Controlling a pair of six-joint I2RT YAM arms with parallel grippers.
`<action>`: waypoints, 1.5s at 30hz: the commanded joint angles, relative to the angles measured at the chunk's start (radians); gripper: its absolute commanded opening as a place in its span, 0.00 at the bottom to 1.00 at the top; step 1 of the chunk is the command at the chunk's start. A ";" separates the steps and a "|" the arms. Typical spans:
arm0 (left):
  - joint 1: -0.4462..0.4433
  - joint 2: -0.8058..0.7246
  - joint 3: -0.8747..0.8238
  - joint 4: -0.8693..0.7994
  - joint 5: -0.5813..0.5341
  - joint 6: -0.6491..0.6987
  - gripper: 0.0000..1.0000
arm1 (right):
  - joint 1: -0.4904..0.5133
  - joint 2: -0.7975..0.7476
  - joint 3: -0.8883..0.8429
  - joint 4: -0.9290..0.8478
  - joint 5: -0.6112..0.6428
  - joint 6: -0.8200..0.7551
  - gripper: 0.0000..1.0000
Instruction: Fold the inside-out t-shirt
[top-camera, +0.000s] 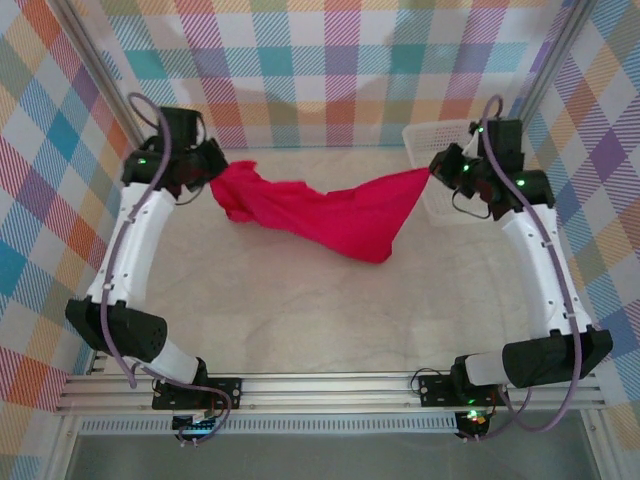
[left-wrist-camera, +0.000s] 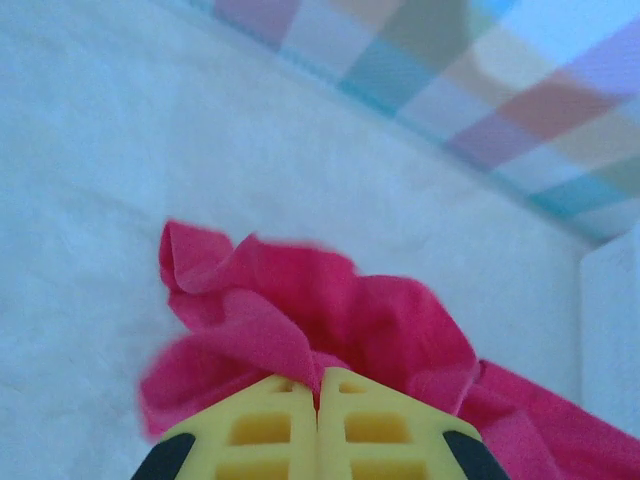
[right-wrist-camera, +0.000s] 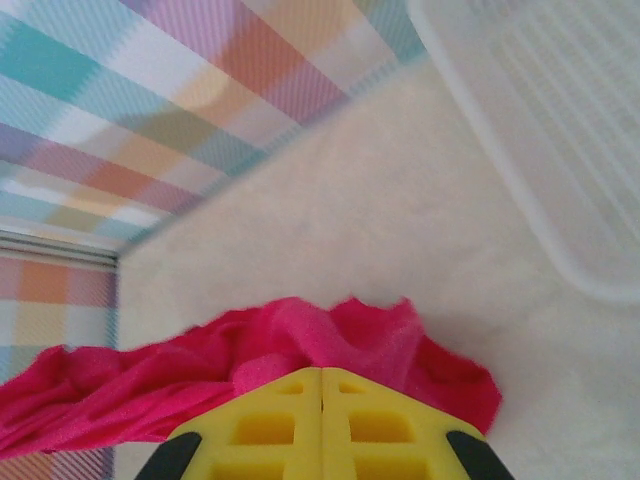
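The red inside-out t-shirt (top-camera: 330, 215) hangs stretched between both arms over the back of the table, sagging in the middle down to a low point at centre right. My left gripper (top-camera: 213, 180) is shut on its left end; in the left wrist view the yellow fingers (left-wrist-camera: 270, 425) pinch bunched red cloth (left-wrist-camera: 330, 310). At the other end my right gripper (top-camera: 435, 172) is shut on the cloth, and its yellow fingers (right-wrist-camera: 380, 425) clamp a ruffled edge of the t-shirt (right-wrist-camera: 300, 345).
A white plastic basket (top-camera: 432, 165) stands at the back right, just behind the right gripper, and shows as a ribbed wall (right-wrist-camera: 540, 130) in the right wrist view. Checkered walls close the back and sides. The pale tabletop (top-camera: 320, 320) lies below the shirt.
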 joint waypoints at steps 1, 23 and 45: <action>0.062 -0.054 0.119 -0.120 -0.011 0.031 0.00 | -0.006 -0.010 0.147 -0.081 -0.020 -0.027 0.00; 0.162 -0.061 0.158 0.017 -0.043 0.092 0.00 | -0.017 0.120 0.423 -0.106 0.050 -0.078 0.00; 0.225 0.186 -0.352 0.242 0.233 -0.072 0.77 | 0.201 0.668 0.607 -0.229 0.032 -0.148 0.59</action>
